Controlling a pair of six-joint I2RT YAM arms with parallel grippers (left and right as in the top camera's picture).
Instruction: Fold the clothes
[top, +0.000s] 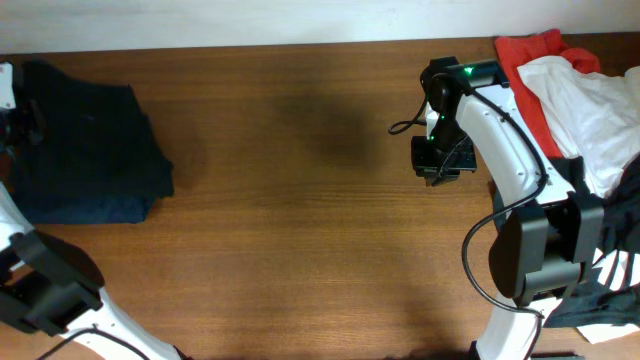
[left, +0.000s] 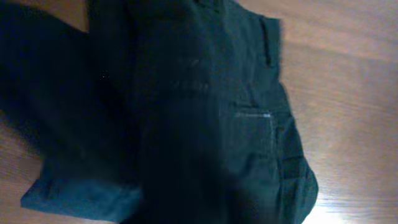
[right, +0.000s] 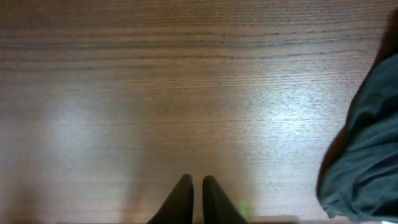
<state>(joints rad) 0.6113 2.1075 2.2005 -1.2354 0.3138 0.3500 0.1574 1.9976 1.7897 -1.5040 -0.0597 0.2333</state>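
Folded dark navy trousers (top: 85, 140) lie at the far left of the wooden table. They fill the left wrist view (left: 205, 124), back pocket and waistband showing. My left gripper (top: 18, 118) is at the trousers' left edge; its fingers are lost against the dark cloth. My right gripper (top: 437, 170) hovers over bare wood right of centre. In the right wrist view its fingers (right: 196, 186) are shut with nothing between them. A dark grey-green garment (right: 367, 162) lies to its right.
A pile of unfolded clothes sits at the right edge: a red piece (top: 530, 55), a white piece (top: 590, 110), and dark striped cloth (top: 610, 280) by the right arm's base. Bare wood (top: 300, 200) spans the middle.
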